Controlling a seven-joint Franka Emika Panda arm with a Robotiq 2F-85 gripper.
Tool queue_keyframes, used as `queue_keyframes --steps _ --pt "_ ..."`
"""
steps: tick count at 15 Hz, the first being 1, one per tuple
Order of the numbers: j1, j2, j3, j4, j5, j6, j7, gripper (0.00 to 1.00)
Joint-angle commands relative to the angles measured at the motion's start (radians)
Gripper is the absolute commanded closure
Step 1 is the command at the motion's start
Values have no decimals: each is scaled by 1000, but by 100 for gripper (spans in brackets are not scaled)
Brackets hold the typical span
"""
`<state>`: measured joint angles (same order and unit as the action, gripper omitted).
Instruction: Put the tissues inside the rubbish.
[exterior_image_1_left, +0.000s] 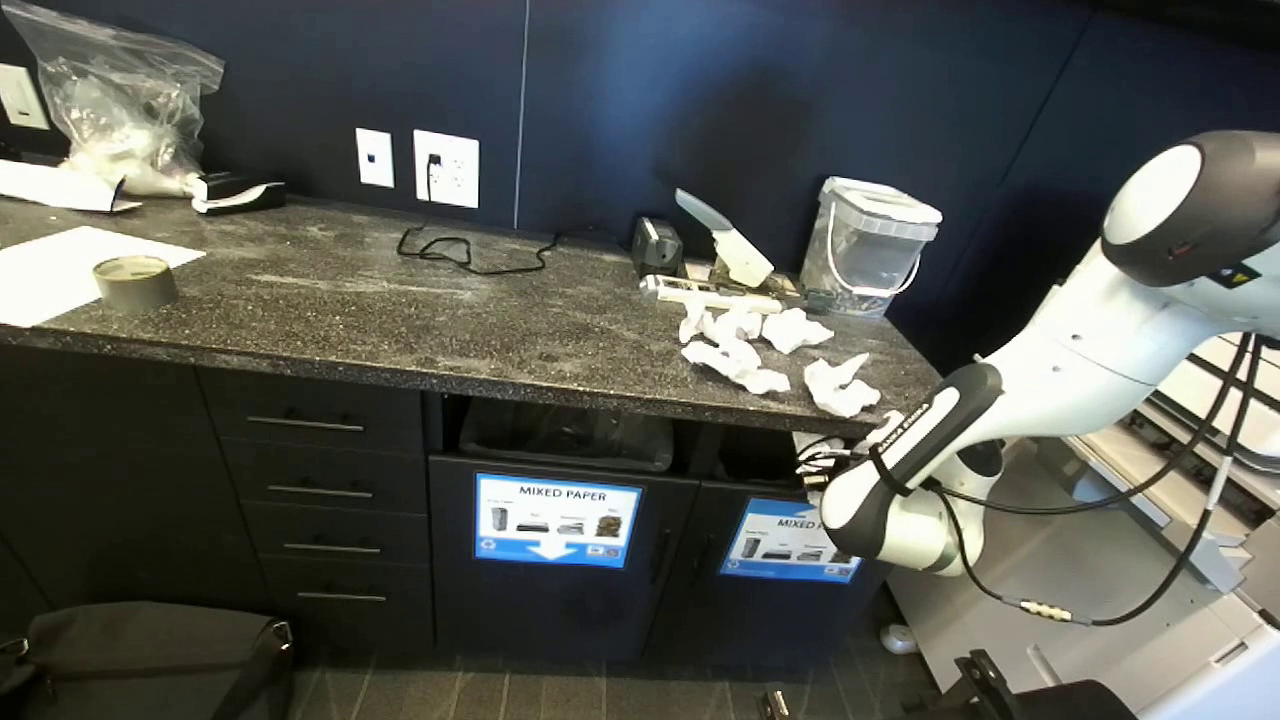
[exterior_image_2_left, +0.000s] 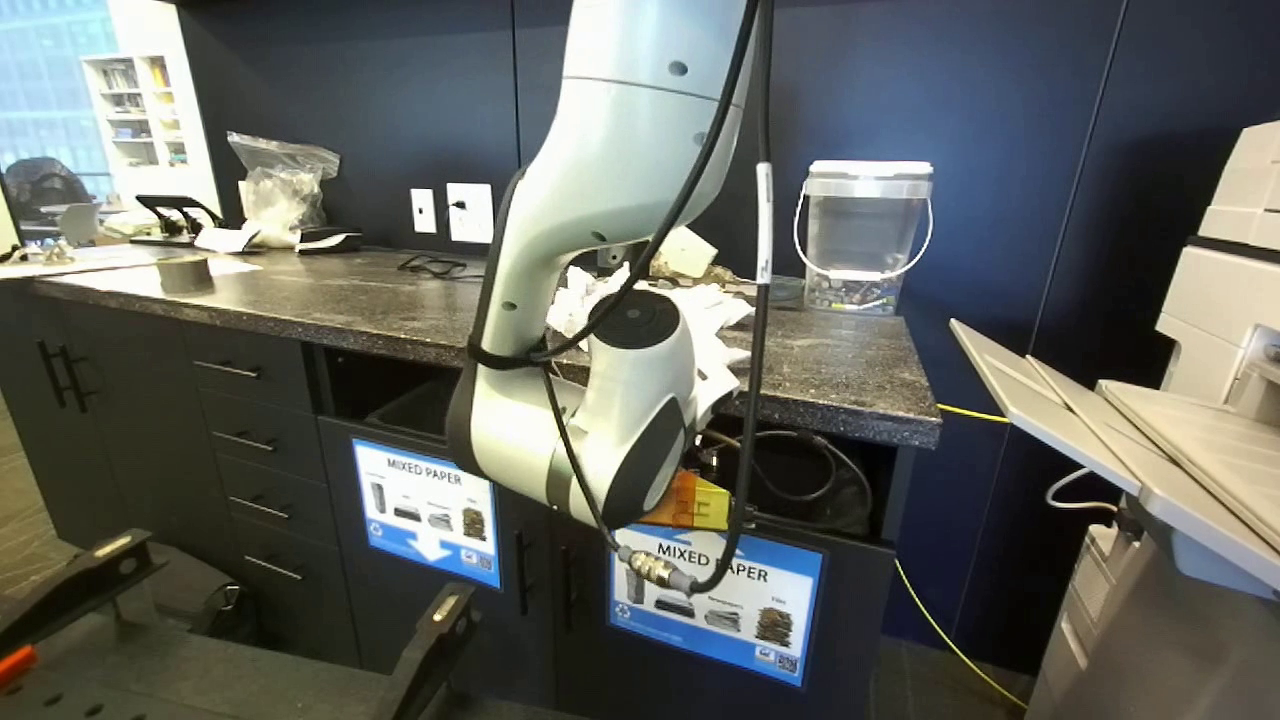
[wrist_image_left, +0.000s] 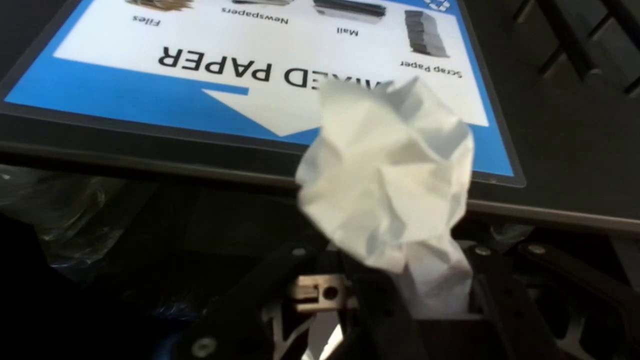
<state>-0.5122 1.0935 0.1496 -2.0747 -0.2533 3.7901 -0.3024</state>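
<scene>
On the left, near the counter's (exterior_image_1_left: 470, 325) front edge, I see the tape roll (exterior_image_1_left: 135, 284); towards the right end lie loose tissues (exterior_image_1_left: 742, 364), plain in an exterior view, partly covered by my arm (exterior_image_2_left: 605, 190) in an exterior view. Only the wrist view clearly shows my pincer (wrist_image_left: 432, 290) clenched on one crumpled tissue (wrist_image_left: 390, 175), its near end pinched, the rest bulging beyond.

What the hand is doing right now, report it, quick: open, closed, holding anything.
Hand: closed, holding a crumpled white tissue between its fingers.
</scene>
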Motion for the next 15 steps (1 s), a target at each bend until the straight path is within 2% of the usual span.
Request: queue_keyframes --steps 1,5,8,15 --pt "67 63 -72 100 -35 98 139 87" --pt "114 120 -105 167 -16 164 215 87" --pt "122 173 -104 238 -40 200 264 87" --pt "156 269 -114 405 -30 192 313 87"
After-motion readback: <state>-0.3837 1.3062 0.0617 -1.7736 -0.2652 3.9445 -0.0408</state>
